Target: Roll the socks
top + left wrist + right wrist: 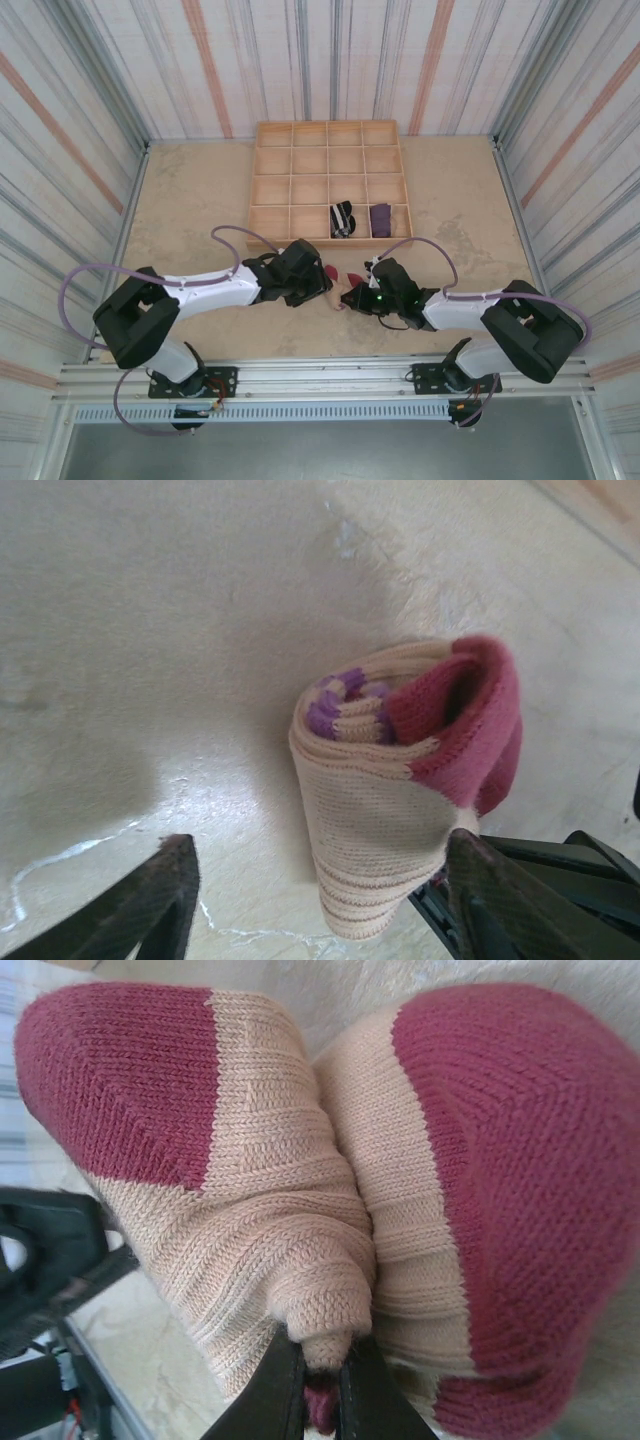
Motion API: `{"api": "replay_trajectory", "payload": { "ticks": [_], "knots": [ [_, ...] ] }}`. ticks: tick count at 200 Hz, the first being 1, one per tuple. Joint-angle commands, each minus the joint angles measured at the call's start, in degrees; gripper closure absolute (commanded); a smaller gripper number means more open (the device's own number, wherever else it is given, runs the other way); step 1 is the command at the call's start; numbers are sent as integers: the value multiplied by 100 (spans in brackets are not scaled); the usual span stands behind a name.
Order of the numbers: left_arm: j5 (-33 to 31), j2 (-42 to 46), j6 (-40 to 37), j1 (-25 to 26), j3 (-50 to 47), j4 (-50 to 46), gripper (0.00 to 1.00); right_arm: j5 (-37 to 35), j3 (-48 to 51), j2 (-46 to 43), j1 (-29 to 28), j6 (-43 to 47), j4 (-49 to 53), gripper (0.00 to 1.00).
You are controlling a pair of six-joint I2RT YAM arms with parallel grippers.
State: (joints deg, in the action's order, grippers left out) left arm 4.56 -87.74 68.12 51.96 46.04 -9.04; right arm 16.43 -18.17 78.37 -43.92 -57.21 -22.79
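While the beige sock (280, 1210) is pinched near the front of the worktop (200, 200), two other socks are seen parked in the tray (310, 160) further back.

Up close, the jaws of the right gripper (320, 1385) are clamped together on a little beige fold of the roll, maroon patches bulging either side. The jaws of the left gripper (322, 880) are spread wide around that roll from the other side, with one finger (485, 900) just beside it and the other clear of it. From above, the sock is found right between the two grippers. Further back, in the tray's nearest row, a striped sock (343, 218) and a purple sock (380, 217) are tucked into the two right-hand compartments.
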Motion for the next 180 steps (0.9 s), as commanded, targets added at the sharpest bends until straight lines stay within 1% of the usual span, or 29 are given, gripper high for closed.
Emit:
{"api": "replay_trajectory", "payload": {
  "ticks": [1,30,48,56,79,97,103,118,125,130,155,165,180],
  "knots": [
    [-128,-255,-141,59,212,-18,37,149,453,261,115,-547,968,100],
    [-179,-543,-202,100,269,204,38,290,427,304,243,-597,1118,100],
    [-149,-731,-211,97,346,286,39,458,472,435,345,-650,920,100],
    [-138,-803,-228,95,402,264,42,515,486,475,374,-666,842,100],
    [-154,-1009,-228,90,638,-83,60,528,537,458,402,-711,697,100],
    [-65,-1183,-256,39,857,-441,81,445,486,257,396,-558,909,100],
    [-70,-1219,-255,31,945,-624,86,375,413,136,372,-445,1093,94],
    [-106,-1290,-254,17,1128,-1071,97,74,103,-285,259,14,1875,72],
    [-103,-1327,-247,-9,1205,-1278,100,-73,-73,-484,199,253,2233,60],
    [-84,-1347,-246,-22,1258,-1412,100,-166,-205,-598,155,402,2458,54],
    [36,-1361,-228,-116,1448,-1965,100,-925,-864,-1068,-205,1056,3444,35],
    [54,-1341,-236,-150,1501,-2141,100,-1284,-1136,-1117,-441,1285,3739,31],
    [61,-1277,-246,-193,1542,-2334,100,-1859,-1519,-1073,-848,1604,4036,28]
  ]
}}
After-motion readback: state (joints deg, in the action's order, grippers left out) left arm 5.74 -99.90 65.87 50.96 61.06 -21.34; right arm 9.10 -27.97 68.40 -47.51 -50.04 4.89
